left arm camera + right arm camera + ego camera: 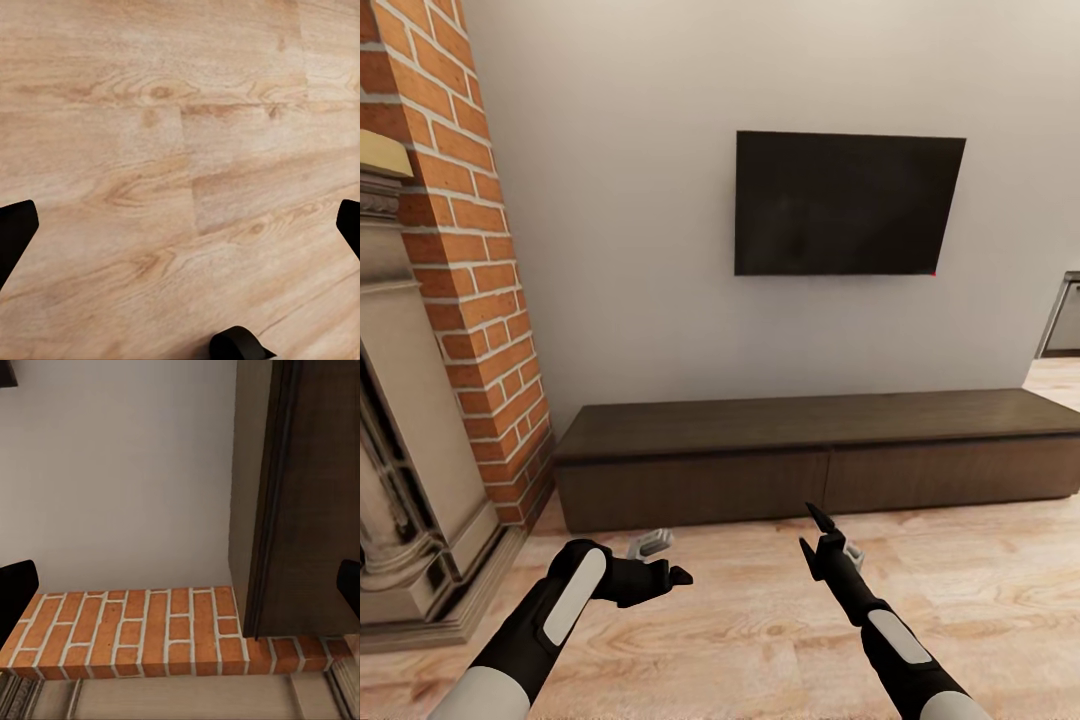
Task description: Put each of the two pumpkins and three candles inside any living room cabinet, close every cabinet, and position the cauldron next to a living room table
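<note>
**Currently facing closed TV unit, both claws empty — risks ahead**

Ahead, against the white wall (640, 200): long low dark-brown cabinet (820, 455), both wide drawer fronts flush and closed, flat top bare. Above it, wall-mounted TV (848, 203). Brick column (475, 250) and stone fireplace surround (405, 420) at the cabinet's left end, touching or nearly so. Plank floor (740, 620) between robot and cabinet. No pumpkins, candles, cauldron or table in these views.

Left gripper (660, 575) held low over the floor, fingers spread wide, nothing between them; bare planks seen past the fingertips (15, 236) in the left wrist view. Right gripper (822, 535) pointed toward the cabinet, jaws apart and empty; right wrist view looking at the cabinet's end (292, 495) beside the brick.

Risks, judged:
- Handleless fronts: little to hook, so likely finger slip along the seam when opening.
- Left drawer close to the brick: possible arm or elbow strike there.
- Drawers left open after loading: would fail the closed-cabinet condition.
- Items still to be located, so mostly undone.
</note>
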`<state>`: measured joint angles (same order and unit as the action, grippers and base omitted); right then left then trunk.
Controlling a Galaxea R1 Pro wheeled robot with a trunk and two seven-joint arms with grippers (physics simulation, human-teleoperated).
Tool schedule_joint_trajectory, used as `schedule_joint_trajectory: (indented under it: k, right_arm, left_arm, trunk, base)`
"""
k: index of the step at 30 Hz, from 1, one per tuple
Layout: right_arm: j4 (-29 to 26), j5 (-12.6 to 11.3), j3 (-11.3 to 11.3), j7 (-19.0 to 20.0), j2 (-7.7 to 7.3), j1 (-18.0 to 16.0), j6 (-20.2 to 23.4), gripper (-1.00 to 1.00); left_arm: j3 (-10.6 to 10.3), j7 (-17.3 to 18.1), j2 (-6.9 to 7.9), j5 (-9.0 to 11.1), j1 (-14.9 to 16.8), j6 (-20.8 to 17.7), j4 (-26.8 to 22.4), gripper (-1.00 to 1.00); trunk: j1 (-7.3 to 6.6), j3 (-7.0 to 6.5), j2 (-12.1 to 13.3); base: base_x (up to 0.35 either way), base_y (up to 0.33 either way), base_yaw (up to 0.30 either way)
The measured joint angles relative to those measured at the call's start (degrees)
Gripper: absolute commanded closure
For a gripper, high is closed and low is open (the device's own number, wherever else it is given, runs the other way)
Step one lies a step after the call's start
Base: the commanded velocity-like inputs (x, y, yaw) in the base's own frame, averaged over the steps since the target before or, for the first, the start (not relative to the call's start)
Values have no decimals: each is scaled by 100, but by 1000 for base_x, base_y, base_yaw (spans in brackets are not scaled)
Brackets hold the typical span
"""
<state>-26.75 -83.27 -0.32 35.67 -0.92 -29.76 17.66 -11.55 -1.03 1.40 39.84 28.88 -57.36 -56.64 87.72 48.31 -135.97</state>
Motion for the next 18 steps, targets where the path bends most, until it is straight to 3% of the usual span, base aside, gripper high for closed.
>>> schedule_joint_trajectory:
  k: [18]
  right_arm:
    - [8,-1,0,158,5,0,-2,-100]
  left_arm:
    - [-18,0,-39,0,0,0,0,-100]
  trunk:
    - [396,323,-722]
  base:
    - [0,0,0]
